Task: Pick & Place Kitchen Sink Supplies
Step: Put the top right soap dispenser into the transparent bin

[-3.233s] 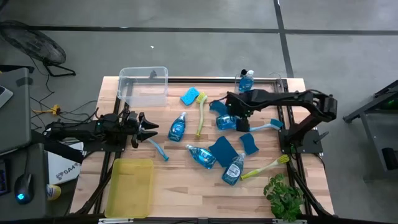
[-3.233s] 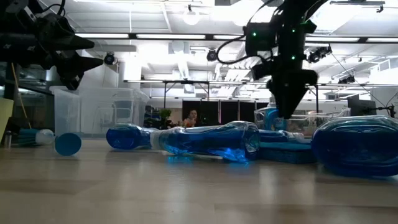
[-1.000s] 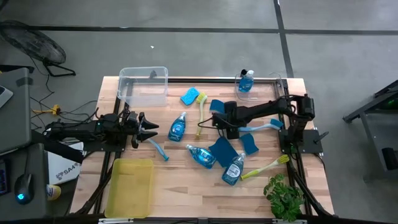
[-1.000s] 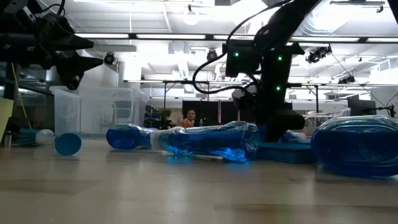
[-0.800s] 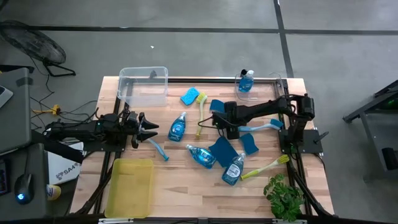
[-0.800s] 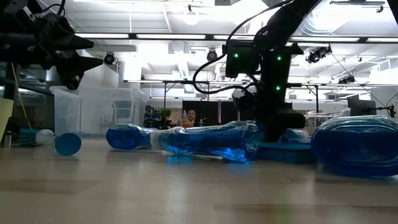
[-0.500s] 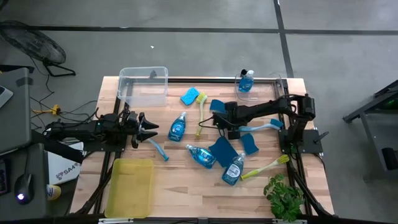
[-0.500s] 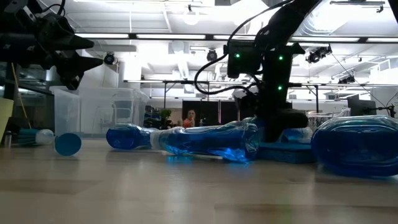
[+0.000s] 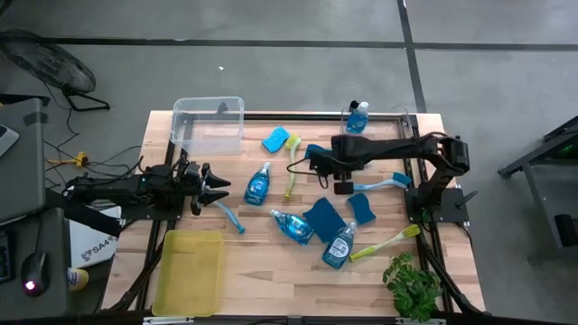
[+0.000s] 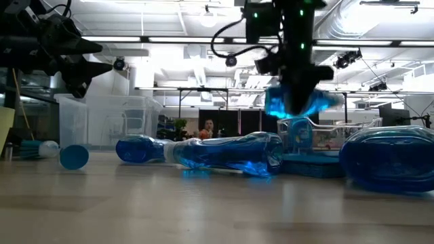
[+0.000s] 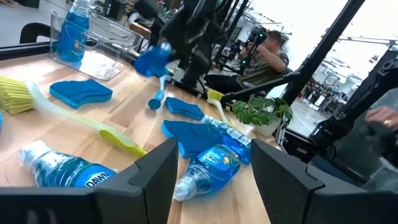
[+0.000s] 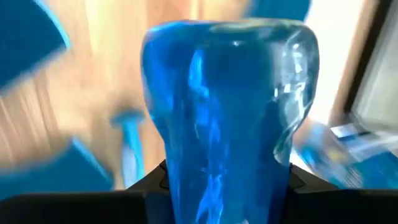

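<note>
The right gripper (image 9: 318, 160) is seen closed around a soap bottle (image 10: 293, 103), which is carried clear of the table; in the low view the bottle hangs well above the wooden surface. In the right wrist view the bottle (image 12: 227, 106) fills the frame between the two dark fingers, its long axis running straight out from the gripper. Which end is the cap cannot be told.

Below and around the lifted bottle, other supplies are left on the table (image 9: 262, 271). A dark blue sponge (image 9: 323, 217) lies just under the arm, with a second sponge (image 9: 362, 208) beside it. A blue-handled brush (image 9: 384, 183) lies on the front side of the right arm. A yellow-green dish brush (image 9: 292, 162) lies near the gripper, its long axis running away from the front edge. Two bottles (image 9: 293, 227) and (image 9: 340, 244) lie on their sides nearer the front edge. An upright bottle (image 9: 358, 117) stands in the small clear bin (image 9: 346, 126) at the far edge.

The left gripper (image 9: 217, 184) is held over the left of the table with its fingers spread and nothing between them, near a bottle (image 9: 258, 183) lying flat. A large clear bin (image 9: 209, 125) and a yellow tray (image 9: 189, 271) are set on the left side.
</note>
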